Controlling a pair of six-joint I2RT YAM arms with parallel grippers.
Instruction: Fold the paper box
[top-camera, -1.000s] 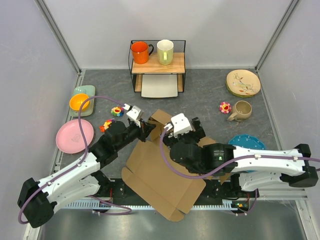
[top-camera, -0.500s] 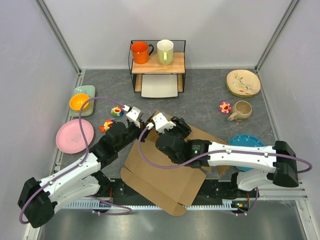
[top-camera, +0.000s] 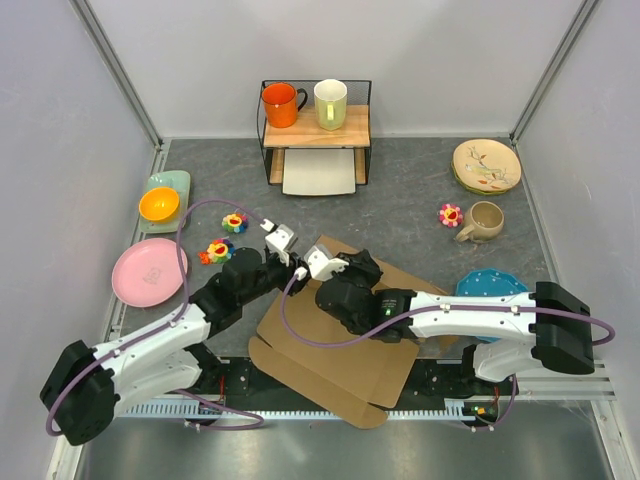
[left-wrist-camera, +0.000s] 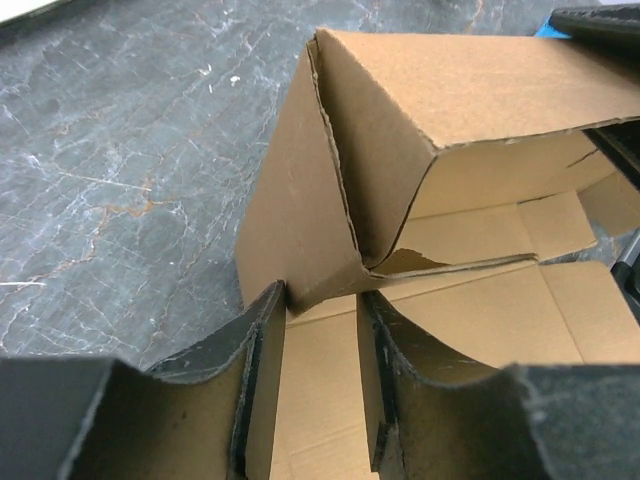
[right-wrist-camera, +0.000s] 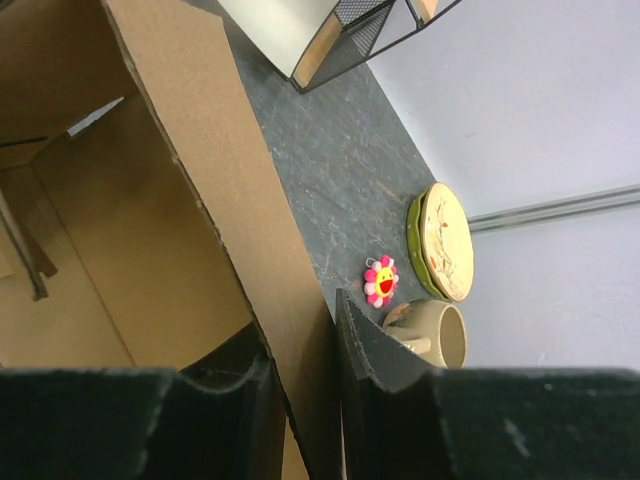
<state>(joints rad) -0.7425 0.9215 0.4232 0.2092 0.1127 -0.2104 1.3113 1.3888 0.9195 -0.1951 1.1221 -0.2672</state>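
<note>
The paper box (top-camera: 330, 350), a large brown cardboard sheet with raised flaps, lies in front of both arms. In the left wrist view a folded-up corner of the paper box (left-wrist-camera: 330, 180) stands just at the tips of my left gripper (left-wrist-camera: 320, 296). Its jaws stand apart with a gap on each side of that corner. My left gripper (top-camera: 292, 254) is at the box's far left corner. My right gripper (top-camera: 345, 263) is beside it on the far wall. In the right wrist view an upright cardboard wall (right-wrist-camera: 230, 200) runs between the fingers of my right gripper (right-wrist-camera: 300, 330), which is shut on it.
A wooden shelf (top-camera: 315, 128) at the back holds an orange mug (top-camera: 281, 104) and a pale mug (top-camera: 330, 103), with a white tray (top-camera: 320, 172) under it. Left: orange bowl (top-camera: 159, 204), pink plate (top-camera: 149, 271), flower toys (top-camera: 234, 222). Right: floral plate (top-camera: 486, 165), beige mug (top-camera: 483, 221), blue plate (top-camera: 495, 285).
My left gripper has opened and let go of the box corner. My right gripper has come down and closed on the raised far wall.
</note>
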